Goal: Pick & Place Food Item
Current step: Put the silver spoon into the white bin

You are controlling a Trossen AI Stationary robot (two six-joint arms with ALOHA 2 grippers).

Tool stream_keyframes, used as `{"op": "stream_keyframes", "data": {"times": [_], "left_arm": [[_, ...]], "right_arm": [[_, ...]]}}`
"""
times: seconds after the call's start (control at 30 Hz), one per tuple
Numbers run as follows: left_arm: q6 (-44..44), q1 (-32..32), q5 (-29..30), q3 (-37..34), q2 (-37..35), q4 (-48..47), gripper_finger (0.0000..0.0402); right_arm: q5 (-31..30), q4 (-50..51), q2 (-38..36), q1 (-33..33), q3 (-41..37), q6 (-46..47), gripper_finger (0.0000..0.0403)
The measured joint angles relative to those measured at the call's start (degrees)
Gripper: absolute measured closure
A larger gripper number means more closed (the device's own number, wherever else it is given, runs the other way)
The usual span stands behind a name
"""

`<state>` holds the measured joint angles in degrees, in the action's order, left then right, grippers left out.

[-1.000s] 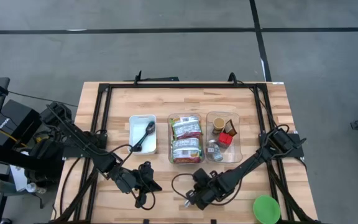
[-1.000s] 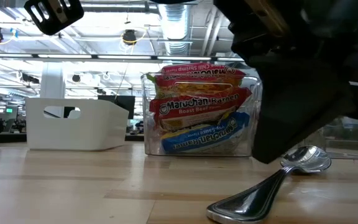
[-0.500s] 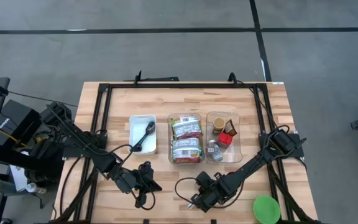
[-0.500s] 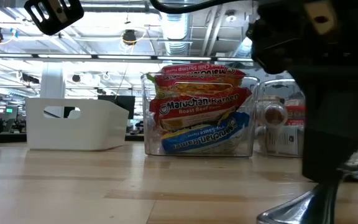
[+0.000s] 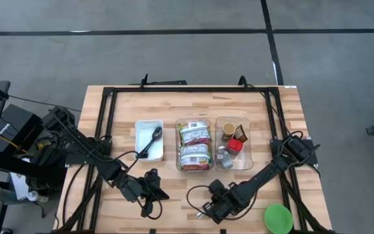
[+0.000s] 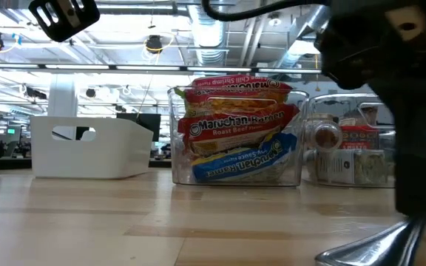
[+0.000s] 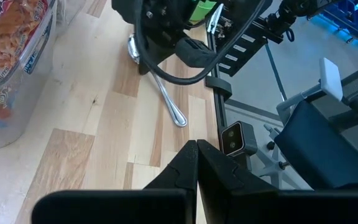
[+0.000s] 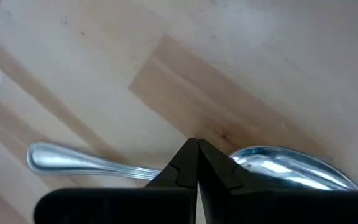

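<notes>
The right gripper [image 5: 208, 209], fingers pressed together, is hovering near the light wooden table's [image 5: 284, 110] front edge, directly over the shiny metal spoon [image 8: 166, 163] lying flat there; bare boards surround it. Left gripper [image 5: 156, 192], likewise pinched together, is waiting nearby.

Table [image 5: 122, 104]: pale wood planks, matt, visible grain and small knots. Spoon [image 8: 166, 163] under my right fingers [image 8: 194, 165]: polished metal, mirror-glossy. My fingers: dark matt plastic, smooth. 2 bins [image 6: 237, 133], [image 6: 346, 140]: clear glossy plastic. Tub [image 6: 91, 148]: white matt plastic. Ramen packs [image 6: 235, 125]: shiny crinkled film. Frame [image 5: 187, 91]: black matt metal. Green lid [image 5: 278, 218]: smooth plastic.
</notes>
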<state>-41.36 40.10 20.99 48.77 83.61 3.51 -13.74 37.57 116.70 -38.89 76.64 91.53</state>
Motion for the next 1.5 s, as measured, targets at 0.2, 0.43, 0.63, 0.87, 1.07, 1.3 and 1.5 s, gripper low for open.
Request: {"op": "stream_keyframes", "data": {"times": [0.2, 0.43, 0.63, 0.87, 1.07, 1.3, 1.5], "left_arm": [[0.00, 0.01, 0.00, 0.02, 0.00, 0.07, 0.0402], [0.20, 0.00, 0.00, 0.02, 0.00, 0.26, 0.0402], [0.57, -0.02, -0.01, 0.02, 0.00, 0.24, 0.0402], [0.61, -0.02, 0.00, 0.02, 0.00, 0.06, 0.0402], [0.61, -0.04, 0.00, 0.02, 0.00, -0.11, 0.0402], [0.61, -0.10, 0.00, 0.02, 0.00, -0.09, 0.0402], [0.57, -0.44, 0.00, 0.02, 0.00, -0.09, 0.0402]], "right_arm": [[-0.18, 2.34, -2.98, 0.10, -0.01, -0.74, 0.0403], [0.81, 2.62, -7.14, 0.71, -0.04, -9.60, 0.0403], [7.20, 2.21, -10.46, 1.90, -0.02, -23.16, 0.0403], [18.62, -1.34, -10.94, 2.34, 0.01, -53.61, 0.0403], [17.55, -1.04, -10.53, 2.58, 0.02, -74.54, 0.0403], [14.02, 3.41, -10.53, 4.86, 0.02, -80.68, 0.0403], [13.65, 3.25, -10.53, 5.70, 0.02, -86.00, 0.0403]]}}
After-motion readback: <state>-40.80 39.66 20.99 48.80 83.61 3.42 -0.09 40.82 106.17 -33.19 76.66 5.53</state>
